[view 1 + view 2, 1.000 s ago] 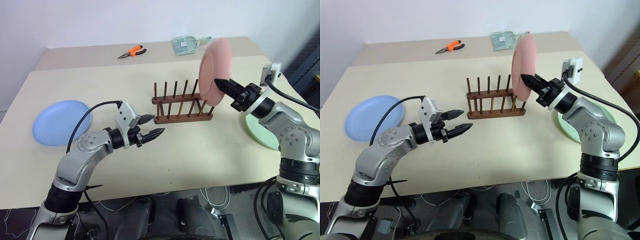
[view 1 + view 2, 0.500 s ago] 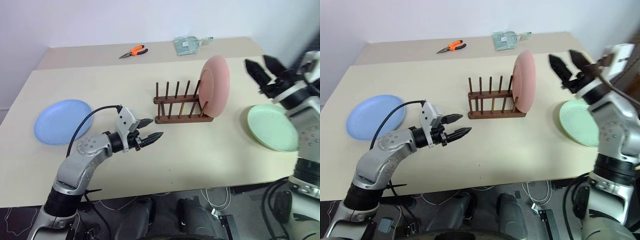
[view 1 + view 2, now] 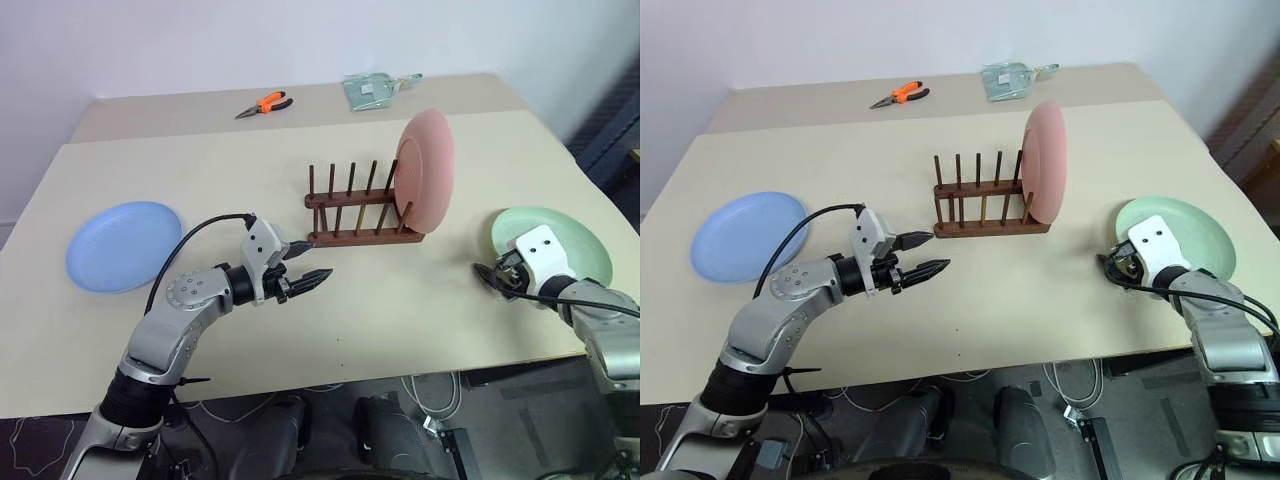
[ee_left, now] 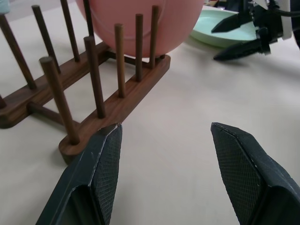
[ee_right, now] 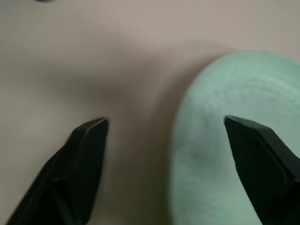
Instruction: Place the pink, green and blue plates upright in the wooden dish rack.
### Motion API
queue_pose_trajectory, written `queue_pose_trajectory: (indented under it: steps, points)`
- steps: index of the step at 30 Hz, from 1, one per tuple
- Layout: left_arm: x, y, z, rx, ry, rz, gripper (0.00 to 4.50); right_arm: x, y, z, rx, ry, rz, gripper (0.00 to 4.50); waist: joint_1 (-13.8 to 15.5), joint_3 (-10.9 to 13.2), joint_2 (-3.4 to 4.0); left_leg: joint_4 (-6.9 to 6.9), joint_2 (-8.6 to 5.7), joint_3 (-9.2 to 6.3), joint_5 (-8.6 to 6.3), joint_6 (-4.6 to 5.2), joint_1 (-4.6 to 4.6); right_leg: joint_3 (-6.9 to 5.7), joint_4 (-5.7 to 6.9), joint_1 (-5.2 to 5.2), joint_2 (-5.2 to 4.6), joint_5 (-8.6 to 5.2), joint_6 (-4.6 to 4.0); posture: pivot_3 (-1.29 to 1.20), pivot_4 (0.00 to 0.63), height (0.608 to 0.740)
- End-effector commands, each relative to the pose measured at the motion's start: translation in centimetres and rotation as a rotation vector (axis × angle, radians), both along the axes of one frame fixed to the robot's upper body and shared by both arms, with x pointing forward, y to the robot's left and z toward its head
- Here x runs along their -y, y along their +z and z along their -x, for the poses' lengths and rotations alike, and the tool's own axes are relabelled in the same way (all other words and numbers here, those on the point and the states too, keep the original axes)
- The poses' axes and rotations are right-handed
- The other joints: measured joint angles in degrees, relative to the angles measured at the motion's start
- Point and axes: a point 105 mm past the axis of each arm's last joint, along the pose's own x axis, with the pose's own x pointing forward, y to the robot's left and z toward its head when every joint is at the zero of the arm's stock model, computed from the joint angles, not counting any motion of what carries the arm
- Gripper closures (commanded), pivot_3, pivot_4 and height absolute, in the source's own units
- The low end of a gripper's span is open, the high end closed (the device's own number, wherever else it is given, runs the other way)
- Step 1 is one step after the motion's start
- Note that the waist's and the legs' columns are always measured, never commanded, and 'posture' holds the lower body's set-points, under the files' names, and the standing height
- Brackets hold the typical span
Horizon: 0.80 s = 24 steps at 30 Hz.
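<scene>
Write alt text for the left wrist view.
A pink plate stands upright at one end of a dark wooden dish rack on a beige table. The left tool hangs open in the foreground; beyond, the right tool is open beside a green plate.

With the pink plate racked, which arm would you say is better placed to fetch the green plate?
The right: its open pincer straddles the green plate's near rim, while the left pincer hovers near the wooden dish rack.

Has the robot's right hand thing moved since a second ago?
Yes. The right end effector has let go of the pink plate in the wooden dish rack and dropped down beside the green plate.
</scene>
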Motion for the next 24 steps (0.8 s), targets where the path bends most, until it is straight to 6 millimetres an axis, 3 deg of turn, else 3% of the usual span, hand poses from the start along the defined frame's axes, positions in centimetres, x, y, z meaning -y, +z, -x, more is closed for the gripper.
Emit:
queue_pose_trajectory:
  steps: [1,5,9,10,12,14,17,21,24]
  points:
    - [0.1,0.7,0.2,0.045,-0.015,-0.003,1.41,1.1,0.3,-0.3,0.015,-0.052,0.022,2.35,0.1,0.0,0.0,0.0,0.0,-0.01,0.0,0.0,0.0,-0.01,0.0,0.01,0.0,0.0,0.0,0.0,0.15,0.727]
    - [0.0,0.6,0.2,0.045,-0.009,-0.008,1.41,0.6,1.3,-0.9,0.058,-0.036,0.022,4.42,0.0,0.0,0.0,0.01,-0.01,-0.01,0.0,0.0,0.0,-0.01,0.0,0.03,0.0,0.0,0.0,0.0,0.15,0.727]
    - [-0.2,0.6,0.1,0.047,0.006,-0.012,1.41,0.0,3.5,-1.5,0.155,-0.011,0.034,4.47,-0.1,0.0,0.01,-0.01,0.01,-0.01,0.0,0.0,0.01,-0.01,0.02,0.01,0.02,0.0,0.01,0.0,0.15,0.727]
    - [-0.6,0.5,-0.1,0.049,0.022,-0.017,1.41,-0.7,5.7,-2.0,0.246,0.014,0.013,4.47,-0.1,0.0,0.01,-0.03,0.01,-0.01,0.0,0.0,0.01,-0.01,0.02,0.0,0.02,0.01,0.02,0.0,0.15,0.727]
    - [-1.7,0.2,-0.8,0.05,0.073,-0.03,1.41,-2.8,13.1,-2.7,0.524,0.083,-0.094,4.47,-0.6,0.2,0.28,-0.01,0.01,0.0,0.0,0.0,0.01,0.02,0.02,-0.01,0.03,0.01,0.03,0.0,0.15,0.727]
    - [-2.4,0.0,-1.2,0.056,0.107,-0.04,1.41,-5.1,19.3,-2.0,0.734,0.19,-0.241,4.47,-0.9,0.4,0.67,0.04,0.0,0.09,0.01,0.01,0.01,0.12,0.02,-0.04,0.04,0.09,0.14,0.0,0.15,0.727]
    - [-3.3,-0.2,-1.8,0.071,0.155,-0.04,1.41,-7.8,25.1,-0.2,0.884,0.343,-0.517,4.47,-0.3,0.4,0.54,-0.09,0.05,0.0,0.04,0.04,0.01,0.0,0.06,-0.12,0.05,0.09,0.17,0.0,0.15,0.727]
    - [-4.8,-0.3,-2.8,0.11,0.248,-0.037,1.41,-12.1,29.4,4.2,0.869,0.725,-0.918,4.47,0.6,0.3,0.26,-0.13,0.07,-0.33,-0.06,0.06,0.0,-0.23,-0.09,0.0,0.09,0.03,0.06,0.0,0.15,0.727]
    - [-5.5,-0.6,-2.9,0.119,0.275,-0.04,1.41,-16.5,29.0,5.9,0.697,0.943,-1.128,4.47,0.6,0.3,0.3,-0.08,-0.01,-0.17,-0.14,0.2,-0.05,-0.04,-0.16,-0.03,0.03,0.04,0.06,0.0,0.15,0.727]
